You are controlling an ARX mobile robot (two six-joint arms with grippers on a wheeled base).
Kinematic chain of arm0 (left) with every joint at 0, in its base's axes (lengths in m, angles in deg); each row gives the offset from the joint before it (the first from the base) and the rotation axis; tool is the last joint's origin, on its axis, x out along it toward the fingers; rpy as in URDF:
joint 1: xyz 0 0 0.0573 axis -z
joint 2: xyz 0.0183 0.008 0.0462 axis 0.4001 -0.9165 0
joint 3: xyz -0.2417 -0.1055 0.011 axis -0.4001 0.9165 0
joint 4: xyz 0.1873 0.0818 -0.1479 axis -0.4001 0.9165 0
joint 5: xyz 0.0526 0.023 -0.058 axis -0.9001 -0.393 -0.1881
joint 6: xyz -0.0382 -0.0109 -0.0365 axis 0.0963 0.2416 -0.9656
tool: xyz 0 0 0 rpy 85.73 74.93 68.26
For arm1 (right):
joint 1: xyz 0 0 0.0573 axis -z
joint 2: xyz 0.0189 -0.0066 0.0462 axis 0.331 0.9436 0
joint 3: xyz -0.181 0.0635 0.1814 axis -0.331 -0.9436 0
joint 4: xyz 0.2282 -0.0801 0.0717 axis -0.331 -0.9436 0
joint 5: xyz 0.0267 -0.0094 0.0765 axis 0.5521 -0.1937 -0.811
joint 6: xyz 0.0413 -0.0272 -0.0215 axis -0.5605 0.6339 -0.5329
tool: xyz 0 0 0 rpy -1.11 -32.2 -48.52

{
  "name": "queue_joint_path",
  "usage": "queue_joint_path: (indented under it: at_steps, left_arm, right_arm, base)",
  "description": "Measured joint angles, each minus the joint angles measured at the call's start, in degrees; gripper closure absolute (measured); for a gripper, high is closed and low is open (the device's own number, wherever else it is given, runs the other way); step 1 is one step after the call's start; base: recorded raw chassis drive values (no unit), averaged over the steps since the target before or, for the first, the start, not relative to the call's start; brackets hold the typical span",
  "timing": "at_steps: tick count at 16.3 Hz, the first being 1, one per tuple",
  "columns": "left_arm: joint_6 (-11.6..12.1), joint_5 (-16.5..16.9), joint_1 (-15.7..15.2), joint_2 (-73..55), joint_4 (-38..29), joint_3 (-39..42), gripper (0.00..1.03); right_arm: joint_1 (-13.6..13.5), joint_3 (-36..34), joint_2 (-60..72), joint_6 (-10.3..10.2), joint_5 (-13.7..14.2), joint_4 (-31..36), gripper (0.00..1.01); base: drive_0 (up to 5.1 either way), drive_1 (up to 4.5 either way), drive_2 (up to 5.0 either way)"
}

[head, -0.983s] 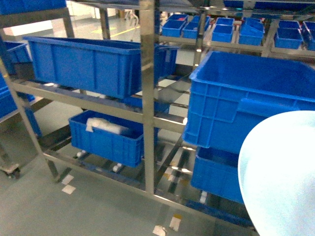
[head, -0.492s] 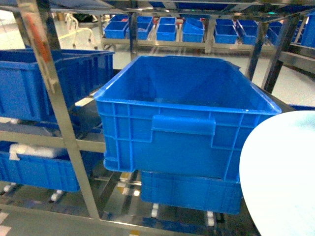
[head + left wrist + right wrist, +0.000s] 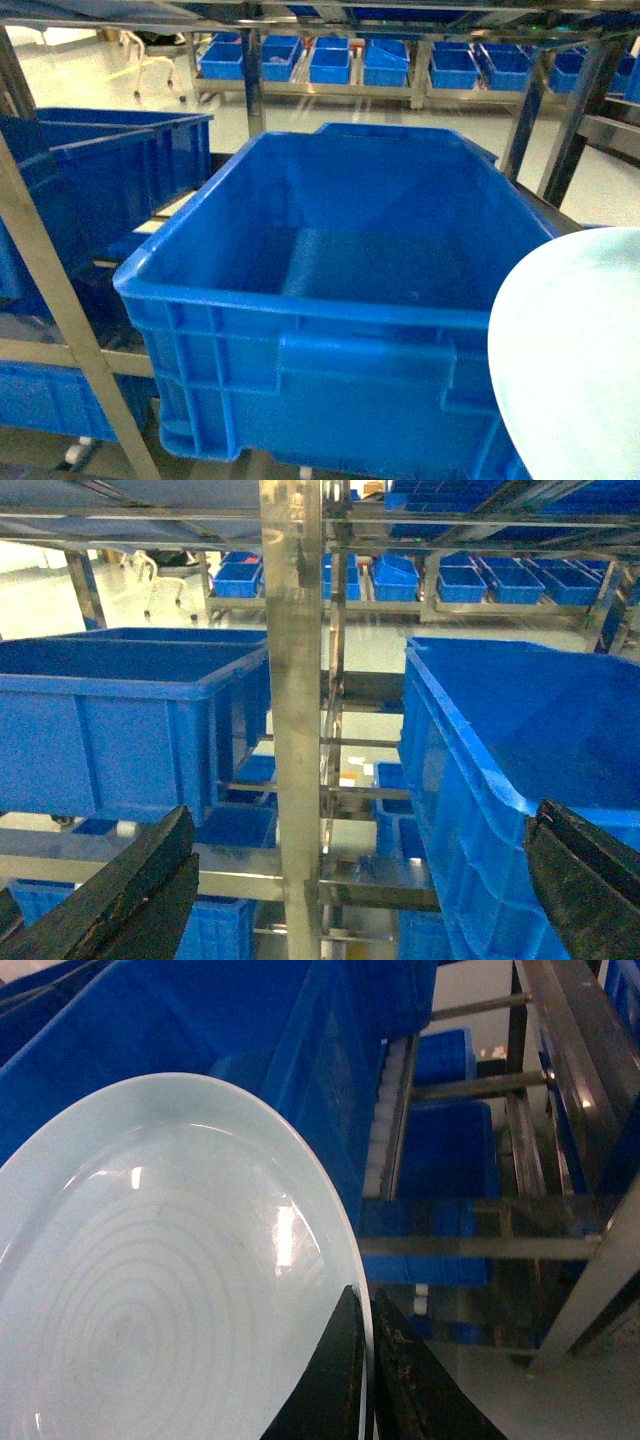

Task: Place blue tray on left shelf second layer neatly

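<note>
The blue tray (image 3: 570, 360) is a pale, round dish filling the lower right of the head view. In the right wrist view the blue tray (image 3: 170, 1280) stands on edge in front of a dark-blue crate, with my right gripper (image 3: 366, 1305) shut on its rim. My left gripper (image 3: 360, 880) is open with nothing between its black fingers (image 3: 120, 890). It faces a steel upright post (image 3: 295, 710). The left shelf second layer (image 3: 240, 885) shows as a silver rail under the left dark-blue crate (image 3: 120, 720). Neither gripper shows in the head view.
A large empty dark-blue crate (image 3: 340, 300) sits straight ahead, close to the tray. Another crate (image 3: 110, 170) stands to its left behind a slanting steel post (image 3: 50, 330). Rows of small blue bins (image 3: 330, 60) line a far rack. More crates (image 3: 440, 1180) fill lower tiers.
The head view has swung right and closed in on the rack, so the large crate now fills the middle. The tray keeps its place at the view's lower right.
</note>
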Motion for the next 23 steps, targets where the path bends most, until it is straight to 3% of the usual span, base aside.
queue_joint_path:
  at_steps: [13, 14, 16, 18, 21, 23]
  left_arm:
    - [0.00, 0.00, -0.11, 0.00, 0.00, 0.00, 0.05]
    - [0.00, 0.00, -0.11, 0.00, 0.00, 0.00, 0.05]
    - [0.00, 0.02, -0.11, 0.00, 0.00, 0.00, 0.05]
    - [0.00, 0.00, -0.11, 0.00, 0.00, 0.00, 0.05]
    - [0.00, 0.00, -0.11, 0.00, 0.00, 0.00, 0.05]
    - [0.00, 0.00, -0.11, 0.00, 0.00, 0.02, 0.05]
  right_arm:
    - [0.15, 0.13, 0.09, -0.17, -0.48, -0.85, 0.99]
    - [1.25, 0.76, 1.62, -1.53, -3.08, -3.04, 0.99]
    - [1.73, 2.62, 4.52, -5.97, -5.40, -4.07, 0.99]
    - [-2.16, 5.16, 5.09, -9.55, -3.39, 1.84, 0.99]
    - [-7.76, 10.64, 11.82, -11.21, 0.37, 7.93, 0.99]
    - [-11.08, 14.16, 19.47, -11.50, 0.98, 9.11, 0.99]
  base:
    - [0.1, 0.05, 0.1]
    - [0.0, 0.00, 0.0]
    - [0.0, 0.00, 0.0]
    - [0.0, 0.00, 0.0]
    - [0.0, 0.00, 0.0]
    - [0.0, 0.00, 0.0]
